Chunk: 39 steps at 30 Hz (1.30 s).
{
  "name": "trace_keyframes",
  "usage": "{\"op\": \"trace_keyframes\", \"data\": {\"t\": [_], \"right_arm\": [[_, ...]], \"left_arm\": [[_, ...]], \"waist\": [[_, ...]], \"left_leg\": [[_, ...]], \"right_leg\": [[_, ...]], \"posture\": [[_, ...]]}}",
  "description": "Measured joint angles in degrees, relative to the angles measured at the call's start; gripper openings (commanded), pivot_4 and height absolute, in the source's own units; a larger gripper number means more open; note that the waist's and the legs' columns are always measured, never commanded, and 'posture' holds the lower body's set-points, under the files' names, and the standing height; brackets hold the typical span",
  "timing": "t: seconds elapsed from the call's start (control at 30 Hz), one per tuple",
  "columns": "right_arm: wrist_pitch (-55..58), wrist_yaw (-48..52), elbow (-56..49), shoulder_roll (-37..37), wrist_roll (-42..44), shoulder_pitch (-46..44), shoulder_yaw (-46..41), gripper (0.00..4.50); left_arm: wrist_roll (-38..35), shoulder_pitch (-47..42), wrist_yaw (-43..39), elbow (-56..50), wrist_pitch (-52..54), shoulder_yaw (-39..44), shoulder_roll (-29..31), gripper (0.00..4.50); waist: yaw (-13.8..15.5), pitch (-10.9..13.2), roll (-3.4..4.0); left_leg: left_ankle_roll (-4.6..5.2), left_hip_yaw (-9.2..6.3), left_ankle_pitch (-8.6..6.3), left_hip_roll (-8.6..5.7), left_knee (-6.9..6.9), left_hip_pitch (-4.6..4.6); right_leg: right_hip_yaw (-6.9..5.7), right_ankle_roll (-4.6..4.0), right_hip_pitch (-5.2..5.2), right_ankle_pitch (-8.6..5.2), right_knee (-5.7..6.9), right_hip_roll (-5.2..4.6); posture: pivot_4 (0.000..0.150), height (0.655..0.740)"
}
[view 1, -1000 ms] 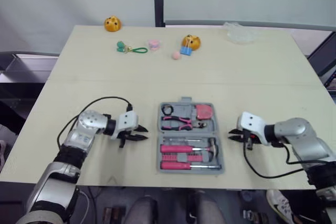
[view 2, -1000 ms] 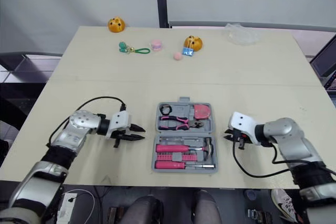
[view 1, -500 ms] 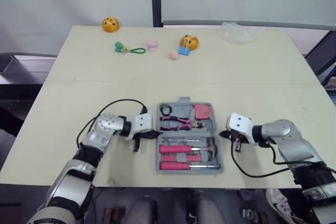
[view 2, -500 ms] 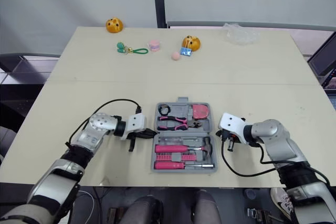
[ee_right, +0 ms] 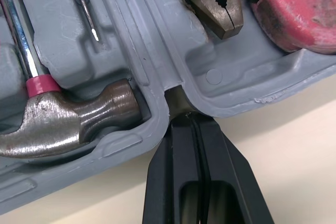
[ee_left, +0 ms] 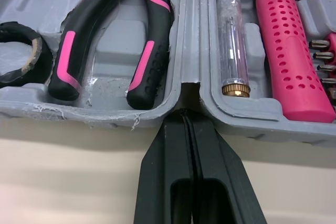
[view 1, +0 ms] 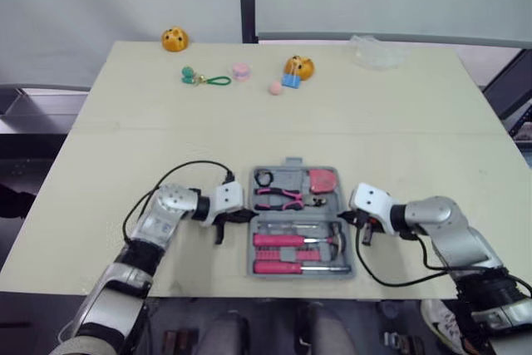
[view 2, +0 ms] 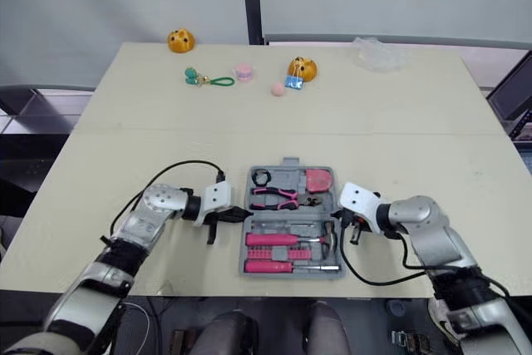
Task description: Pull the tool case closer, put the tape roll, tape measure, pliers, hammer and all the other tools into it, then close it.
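One open tool case (view 1: 288, 177) between one left hand (view 1: 247, 215), one right hand (view 1: 342, 217).

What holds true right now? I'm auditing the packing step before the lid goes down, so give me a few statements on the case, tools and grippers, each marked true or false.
1. The tool case lies open on the table. True.
2. The hammer lies on the table outside the case. False: the hammer sits in its slot inside the case.
3. The left gripper is wide open. False: the left gripper is shut, its tips at the notch in the case's hinge edge.
4. The pliers share one half of the case with the tape roll. True.
5. The right gripper holds the tape measure. False: the right gripper is shut at the hinge notch, and the tape measure lies in the case.
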Motion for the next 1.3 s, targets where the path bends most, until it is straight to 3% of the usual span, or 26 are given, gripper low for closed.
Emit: {"op": "trace_keyframes", "data": {"t": [0.33,1.3], "right_arm": [[3.9,-0.1,-6.8,-0.1,0.6,4.9,-0.5,0.00],[4.4,-1.8,-6.4,-1.4,0.8,4.5,-0.4,0.00]], "left_arm": [[-1.1,8.4,0.4,-13.1,8.2,0.7,3.0,0.04],[-0.1,3.7,1.4,-8.1,5.6,-1.0,2.1,0.04]], "waist": [[0.2,0.0,0.01],[0.6,0.0,0.02]], "left_leg": [[-0.01,0.00,-0.01,-0.02,0.01,0.04],[0.00,0.01,0.00,-0.07,0.08,0.03]], "right_leg": [[0.06,0.00,0.04,0.00,-0.02,-0.02],[0.06,0.02,0.08,0.01,-0.01,-0.05]], "posture": [[0.150,0.7400],[0.150,0.7400]]}}
